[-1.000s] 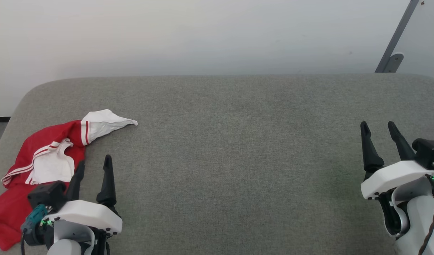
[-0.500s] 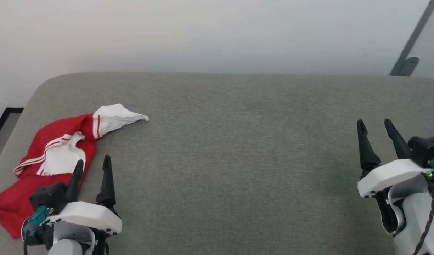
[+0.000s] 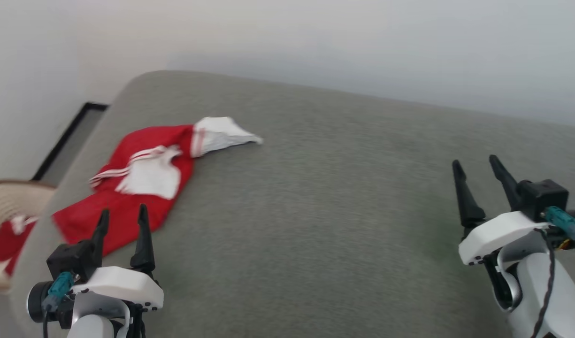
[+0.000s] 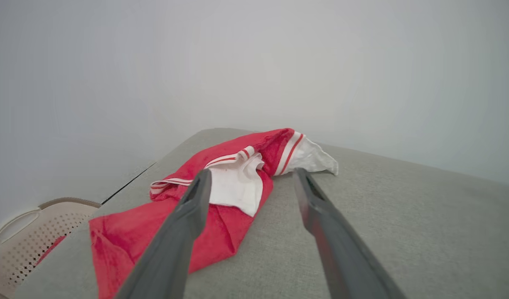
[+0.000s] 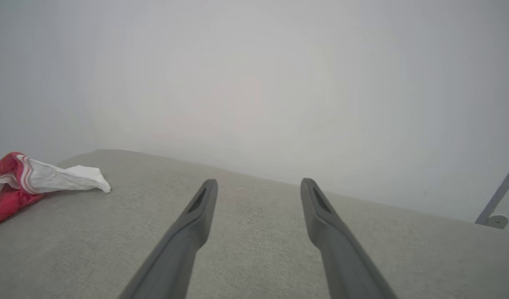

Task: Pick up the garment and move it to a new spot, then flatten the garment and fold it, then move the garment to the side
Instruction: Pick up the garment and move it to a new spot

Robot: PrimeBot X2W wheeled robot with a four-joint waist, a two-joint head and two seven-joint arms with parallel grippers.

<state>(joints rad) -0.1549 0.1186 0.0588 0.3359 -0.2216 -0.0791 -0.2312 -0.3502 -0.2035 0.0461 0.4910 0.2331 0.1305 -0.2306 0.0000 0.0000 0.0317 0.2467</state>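
Observation:
The garment (image 3: 141,183), a red shirt with white sleeves and striped trim, lies crumpled near the left end of the grey padded table (image 3: 315,188). My left gripper (image 3: 122,213) is open just in front of its near edge, holding nothing. From the left wrist the garment (image 4: 225,195) lies just beyond the spread fingers (image 4: 196,199). My right gripper (image 3: 475,164) stands open far to the right over bare cloth. The right wrist view has the garment's white sleeve (image 5: 63,176) at its far left, well away from that gripper (image 5: 258,182).
A beige perforated basket (image 3: 5,202) with red cloth inside stands off the table's left end, also in the left wrist view (image 4: 25,236). A pale wall runs behind the table. A grey metal bracket (image 5: 497,203) is mounted on the wall at far right.
The head camera has turned left, shifting the whole picture right and bringing the basket into view. Both grippers stay open and the garment lies as before.

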